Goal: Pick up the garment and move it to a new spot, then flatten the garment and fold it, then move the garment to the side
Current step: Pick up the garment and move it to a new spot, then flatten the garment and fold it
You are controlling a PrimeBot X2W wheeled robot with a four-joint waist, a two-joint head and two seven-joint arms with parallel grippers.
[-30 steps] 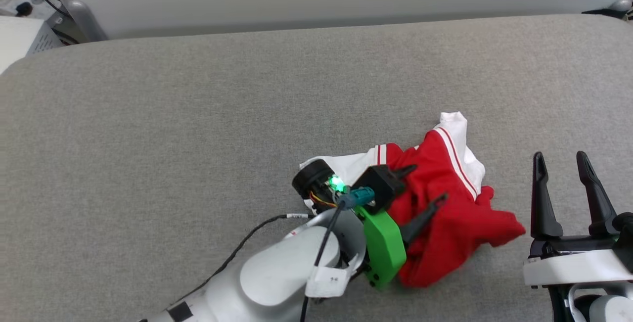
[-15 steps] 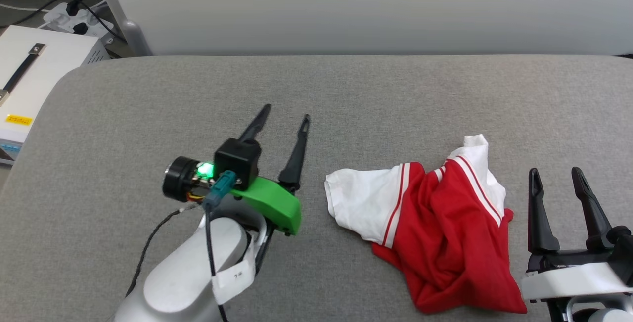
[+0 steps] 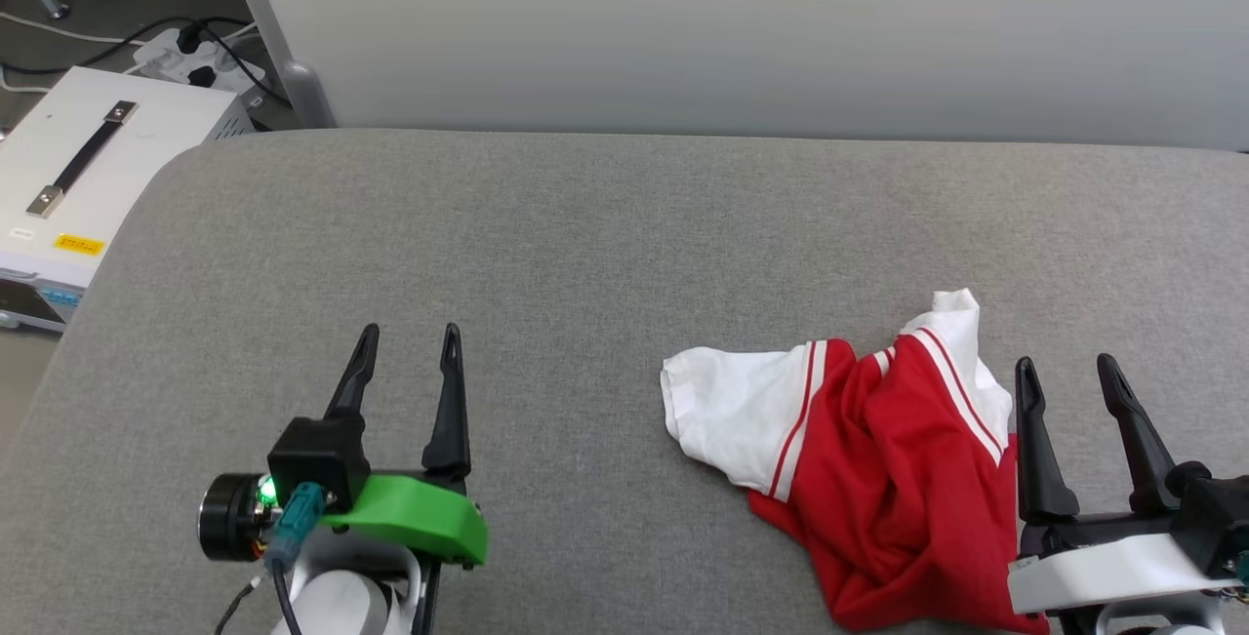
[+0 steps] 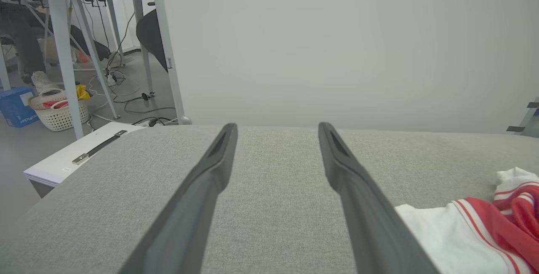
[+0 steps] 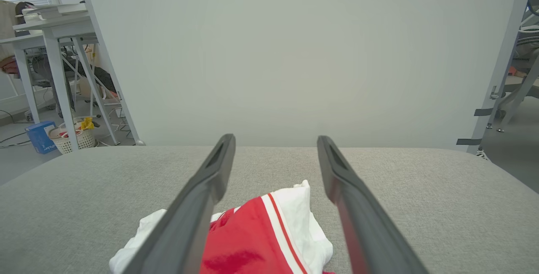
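Note:
The garment [image 3: 878, 459], a red shirt with white sleeves and striped trim, lies crumpled on the grey padded table [image 3: 585, 255] at the right front. My left gripper [image 3: 408, 344] stands open at the lower left, well apart from the cloth, nothing between its fingers. My right gripper [image 3: 1066, 372] is open too, at the garment's right edge, above the cloth and holding nothing. The left wrist view has the garment [image 4: 476, 232] at its lower right, beside the open gripper [image 4: 276, 129]. In the right wrist view the garment [image 5: 261, 236] lies low between and below the open fingers [image 5: 219, 168].
A white box with a black handle [image 3: 88, 167] sits on the floor past the table's left end, with cables and a power strip [image 3: 190, 40] behind it. A pale wall panel [image 3: 742, 30] stands along the table's far edge. Desk legs and a basket [image 4: 59, 110] are further left.
My left gripper moved away from the garment and drew back to the lower left, open. The garment now lies loose with a white sleeve spread out. The head camera also shifted.

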